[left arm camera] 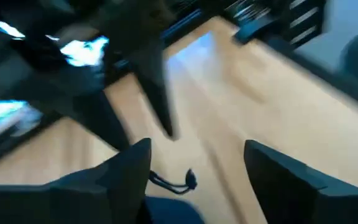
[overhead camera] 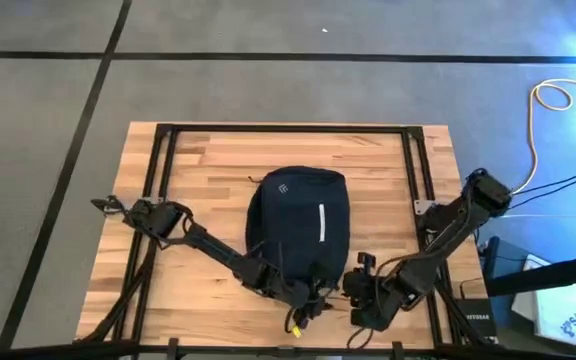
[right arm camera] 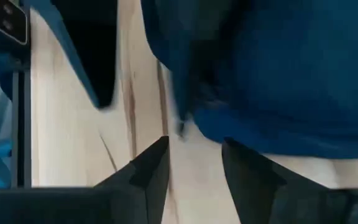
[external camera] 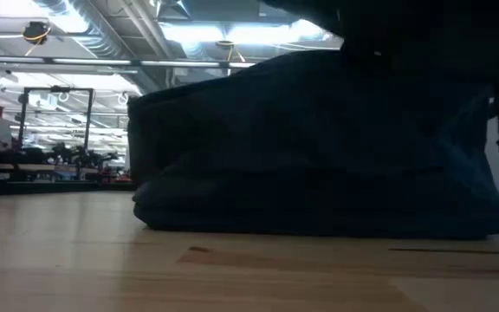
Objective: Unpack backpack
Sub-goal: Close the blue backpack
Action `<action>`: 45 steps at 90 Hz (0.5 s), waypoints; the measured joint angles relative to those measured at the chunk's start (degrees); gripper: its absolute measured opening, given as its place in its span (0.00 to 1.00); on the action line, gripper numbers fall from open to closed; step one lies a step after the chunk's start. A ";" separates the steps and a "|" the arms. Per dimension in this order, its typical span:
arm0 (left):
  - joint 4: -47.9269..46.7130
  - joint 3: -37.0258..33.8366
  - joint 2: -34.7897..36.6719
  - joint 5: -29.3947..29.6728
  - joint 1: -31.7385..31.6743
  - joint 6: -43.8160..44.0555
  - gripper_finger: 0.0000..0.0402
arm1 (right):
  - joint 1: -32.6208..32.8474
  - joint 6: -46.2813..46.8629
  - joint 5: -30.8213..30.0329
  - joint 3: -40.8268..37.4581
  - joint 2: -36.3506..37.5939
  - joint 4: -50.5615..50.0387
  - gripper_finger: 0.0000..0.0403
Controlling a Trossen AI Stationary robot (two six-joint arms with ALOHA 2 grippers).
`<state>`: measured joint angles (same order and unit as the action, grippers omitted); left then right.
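Note:
The dark navy backpack lies flat on the wooden table, its front with the white diamond logo and white stripe facing up. It fills the middle of the low view. My left gripper is at the backpack's near end and open. In its wrist view a thin dark pull cord lies on the wood between its fingers. My right gripper is at the backpack's near right corner, open, with bare wood between its fingers and the blue fabric just ahead.
A black metal frame runs round the table top. A yellow cable and boxes lie on the floor to the right. Bare wood lies to the left and far side of the backpack.

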<state>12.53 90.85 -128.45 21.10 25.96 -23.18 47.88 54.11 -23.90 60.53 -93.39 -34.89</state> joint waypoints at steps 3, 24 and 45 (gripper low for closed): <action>0.62 0.02 -0.57 2.26 0.23 -1.26 0.62 | 0.08 -0.56 0.09 0.00 -0.91 0.64 0.31; 0.58 0.02 -1.77 6.03 0.73 -13.80 0.60 | -0.10 -1.89 -0.93 0.00 -5.71 1.05 0.30; 0.18 -0.11 -2.06 7.42 0.95 -24.54 0.60 | -1.03 -2.11 -6.62 0.00 -6.95 1.96 0.30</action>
<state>12.71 90.74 -130.52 28.52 26.92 -47.72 46.85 52.00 -30.52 60.53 -100.34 -32.93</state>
